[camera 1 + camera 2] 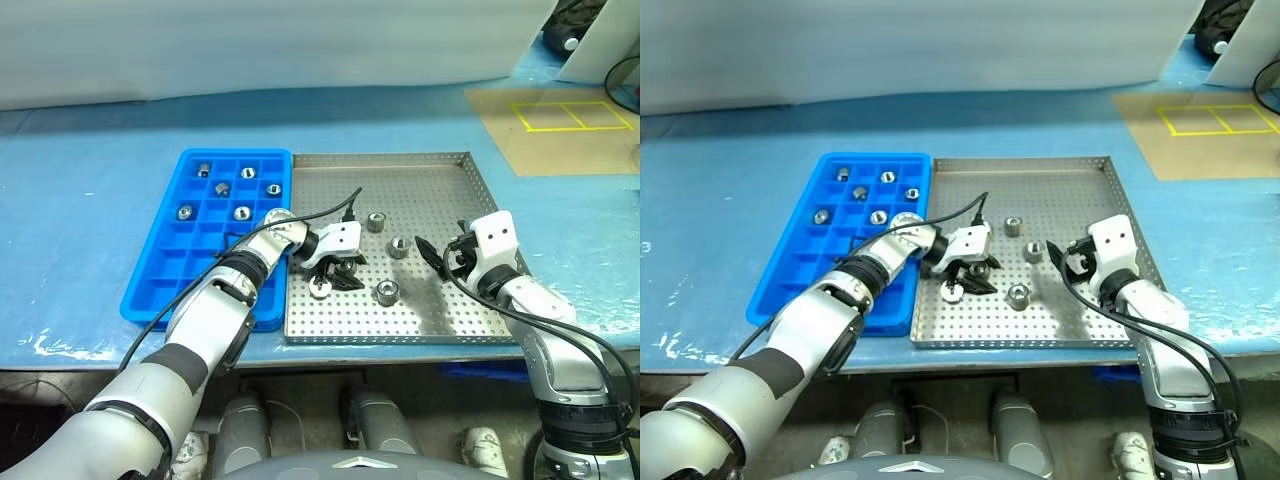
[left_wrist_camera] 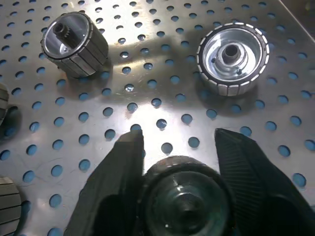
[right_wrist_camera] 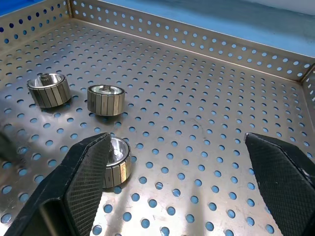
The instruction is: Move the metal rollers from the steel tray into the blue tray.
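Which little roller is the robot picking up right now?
Find the steel tray beside the blue tray. Near its edge next to the blue tray, the left gripper reaches in. The roller you want sits between its black fingers; the other four rollers in the steel tray stand free, with nothing touching them.

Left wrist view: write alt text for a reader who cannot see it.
The left end effector has its two black fingers closing around a metal roller on the perforated steel tray. Two more rollers stand beyond it.
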### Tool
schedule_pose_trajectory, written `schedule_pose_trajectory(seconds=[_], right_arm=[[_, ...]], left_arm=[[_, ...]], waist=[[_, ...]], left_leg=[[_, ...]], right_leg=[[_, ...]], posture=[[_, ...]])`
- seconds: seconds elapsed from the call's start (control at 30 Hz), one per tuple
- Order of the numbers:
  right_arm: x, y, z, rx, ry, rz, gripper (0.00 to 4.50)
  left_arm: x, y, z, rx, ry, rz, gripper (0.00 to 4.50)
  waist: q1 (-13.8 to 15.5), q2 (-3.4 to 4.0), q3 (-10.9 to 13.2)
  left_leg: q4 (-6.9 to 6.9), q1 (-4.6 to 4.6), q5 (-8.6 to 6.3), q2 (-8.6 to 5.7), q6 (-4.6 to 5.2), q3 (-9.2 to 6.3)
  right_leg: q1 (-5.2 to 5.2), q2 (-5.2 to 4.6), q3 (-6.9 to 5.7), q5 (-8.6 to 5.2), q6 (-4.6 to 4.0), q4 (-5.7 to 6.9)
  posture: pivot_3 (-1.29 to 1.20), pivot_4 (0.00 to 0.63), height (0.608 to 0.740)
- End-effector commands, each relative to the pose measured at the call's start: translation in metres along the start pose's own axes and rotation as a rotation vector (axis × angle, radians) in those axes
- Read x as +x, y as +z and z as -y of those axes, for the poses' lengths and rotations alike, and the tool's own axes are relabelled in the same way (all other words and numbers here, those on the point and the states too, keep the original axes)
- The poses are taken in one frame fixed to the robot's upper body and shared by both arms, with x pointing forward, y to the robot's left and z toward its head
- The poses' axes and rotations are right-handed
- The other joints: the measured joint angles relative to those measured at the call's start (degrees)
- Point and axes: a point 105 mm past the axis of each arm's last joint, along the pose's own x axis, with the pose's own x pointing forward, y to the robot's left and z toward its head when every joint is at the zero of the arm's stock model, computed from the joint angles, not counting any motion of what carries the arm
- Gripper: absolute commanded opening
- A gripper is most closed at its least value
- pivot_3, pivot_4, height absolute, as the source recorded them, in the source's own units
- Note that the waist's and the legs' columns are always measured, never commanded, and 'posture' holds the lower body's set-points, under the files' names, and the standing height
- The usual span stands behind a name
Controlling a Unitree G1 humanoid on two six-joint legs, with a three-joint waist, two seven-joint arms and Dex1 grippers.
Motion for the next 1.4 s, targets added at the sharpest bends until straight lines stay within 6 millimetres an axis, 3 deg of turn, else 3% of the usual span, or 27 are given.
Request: schedule_pose_trajectory(seconds=[0.03,0.13,0.3,0.5,0.7,0.93,1.07,1.27,1.4], right_arm=[[0.0,0.013,0.003,-0.018,-0.01,0.046,4.5],[0.002,0.012,0.002,-0.018,-0.007,0.046,4.5],[0.004,0.013,-0.001,-0.015,0.004,0.049,4.5],[0.009,0.018,-0.003,-0.018,0.029,0.064,4.5],[0.017,0.023,-0.008,-0.019,0.066,0.078,4.5],[0.034,0.041,-0.028,-0.026,0.195,0.132,4.5],[0.057,0.072,-0.072,-0.048,0.447,0.203,4.5],[0.066,0.09,-0.112,-0.093,0.677,0.247,4.5],[0.064,0.102,-0.151,-0.113,0.909,0.273,4.5]], left_arm=[[-0.008,-0.003,-0.008,-0.006,0.067,-0.006,2.19],[-0.01,-0.006,-0.011,0.01,0.098,-0.025,1.73],[-0.013,0.002,-0.017,0.018,0.133,0.019,1.73],[-0.034,0.056,-0.035,0.003,0.162,0.307,1.73],[-0.054,0.08,-0.034,0.022,0.121,0.435,1.73],[-0.102,0.071,-0.029,0.104,0.225,0.393,1.73],[-0.161,0.044,-0.008,0.099,0.388,0.3,1.73],[-0.2,0.031,0.009,0.062,0.552,0.216,1.73],[-0.229,0.014,0.019,0.002,0.691,0.15,1.73]], waist=[[-0.22,0.0,0.0],[-0.5,-0.01,0.0],[-0.65,0.0,0.0],[-0.58,0.0,0.0],[-0.3,0.0,0.0],[-0.15,0.04,0.02],[0.55,0.03,0.04],[5.73,0.09,0.08],[7.8,0.1,0.09]], left_leg=[[0.03,0.01,-0.03,-0.02,-0.04,0.03],[0.05,0.1,-0.1,-0.15,-0.14,0.09],[0.02,0.07,-0.19,-0.27,0.03,0.16],[-0.05,-0.33,-0.17,-0.27,0.35,0.21],[-0.02,-0.66,-0.3,-0.3,0.58,0.27],[-0.05,-0.56,-0.31,-0.19,0.59,0.41],[-0.02,-0.6,-0.24,-0.09,0.47,0.39],[-0.1,-0.84,-0.04,0.1,0.11,0.47],[-0.08,-0.94,-0.06,0.12,-0.06,0.51]], right_leg=[[0.01,-0.02,0.04,0.04,0.06,0.0],[0.07,-0.16,0.11,0.07,0.12,0.0],[0.07,-0.26,0.19,0.08,0.13,-0.16],[-0.21,-0.26,0.19,0.1,0.15,-0.36],[-0.44,-0.39,0.13,0.11,0.15,-0.36],[-0.5,-0.34,0.16,0.11,0.15,-0.24],[-0.66,-0.34,0.18,0.1,0.14,-0.03],[-1.03,-0.33,-0.1,0.05,0.05,0.39],[-1.05,-0.39,-0.22,0.03,0.04,0.4]], posture=[[-0.54,0.15,0.74],[-0.54,0.15,0.74],[-0.52,0.15,0.74],[-0.49,0.15,0.74],[-0.44,0.15,0.74],[-0.29,0.15,0.74],[-0.12,0.15,0.74],[0.06,0.15,0.74],[0.15,0.15,0.74]])
